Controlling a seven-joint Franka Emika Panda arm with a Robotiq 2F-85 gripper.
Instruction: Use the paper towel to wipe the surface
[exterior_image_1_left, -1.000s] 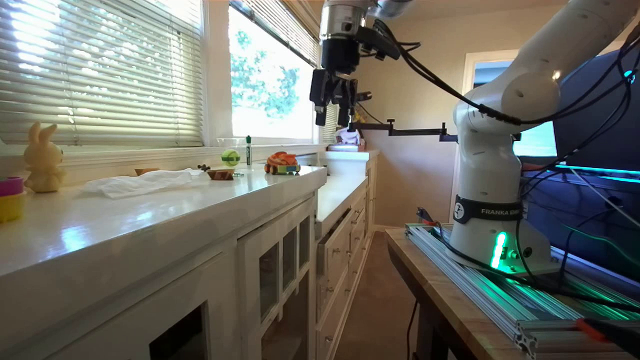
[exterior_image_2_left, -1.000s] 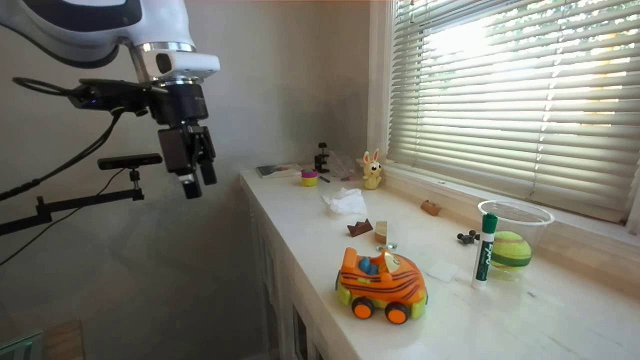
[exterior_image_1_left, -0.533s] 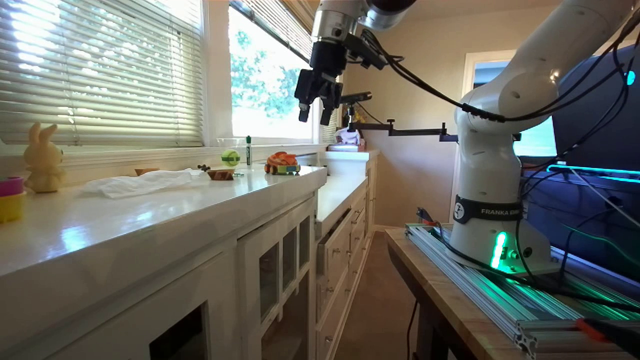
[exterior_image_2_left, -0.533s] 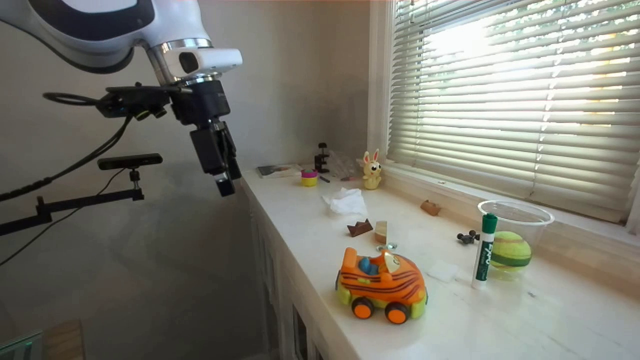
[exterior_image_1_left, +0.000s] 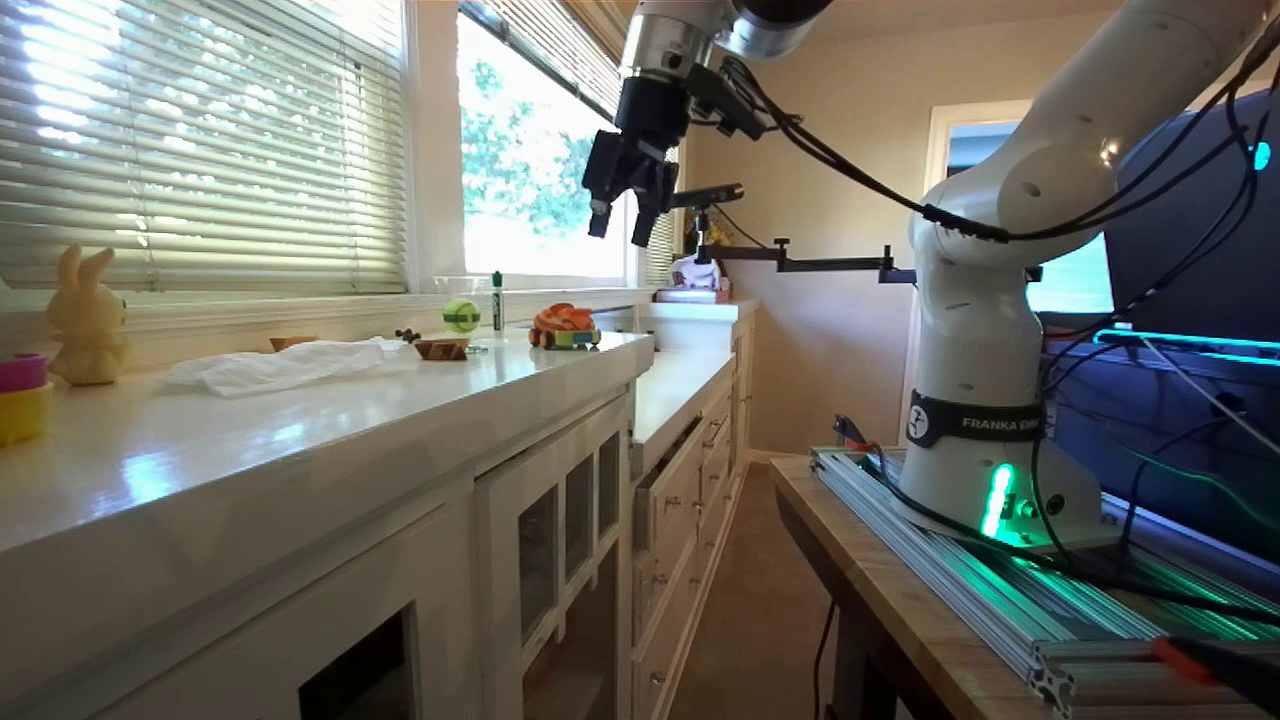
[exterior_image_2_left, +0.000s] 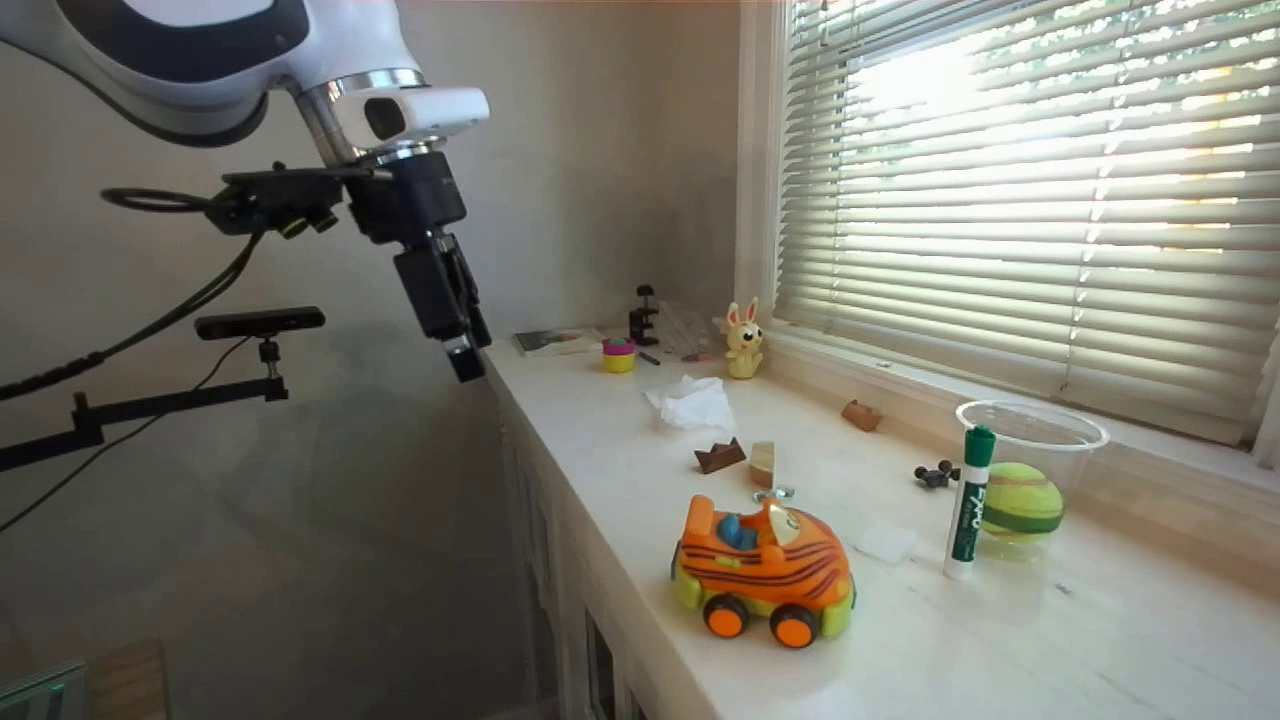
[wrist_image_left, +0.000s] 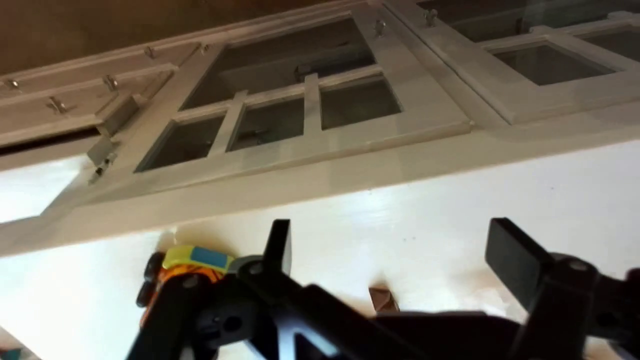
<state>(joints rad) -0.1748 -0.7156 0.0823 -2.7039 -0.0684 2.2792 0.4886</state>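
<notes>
Black and two-fingered, the gripper (exterior_image_2_left: 475, 357) is farthest left, seen against the wall (exterior_image_2_left: 600, 150) beside the far front corner of the white bench (exterior_image_2_left: 620, 450); how far it stands off from the front edge is hard to judge. Its fingers (wrist_image_left: 515, 265) are spread wide, gripping nothing. Next, at the far end, is a pink-and-yellow tub (exterior_image_2_left: 618, 357). Right of that is the paper towel (exterior_image_2_left: 692, 403), a loose white crumple lying on the bench between front and back edges, nearer the far end.

Reaching for it appears to be the step in hand. Good practice would be to come in high over the front edge, then lower with one finger either side of a raised fold, closing only when the tips are almost at the bench; thin paper will probably slip or tear if only its crest is caught.

Just beside it, on the near-end side, lie a brown piece (exterior_image_2_left: 720, 457) and a tan block (exterior_image_2_left: 762, 463), which a low sweep could knock. An orange toy car (exterior_image_2_left: 765, 570) stands by the front edge. Farthest right, towards the back edge, an upright green-capped marker (exterior_image_2_left: 968, 505) and a clear cup (exterior_image_2_left: 1070, 465) would need a wide berth when wiping.
</notes>
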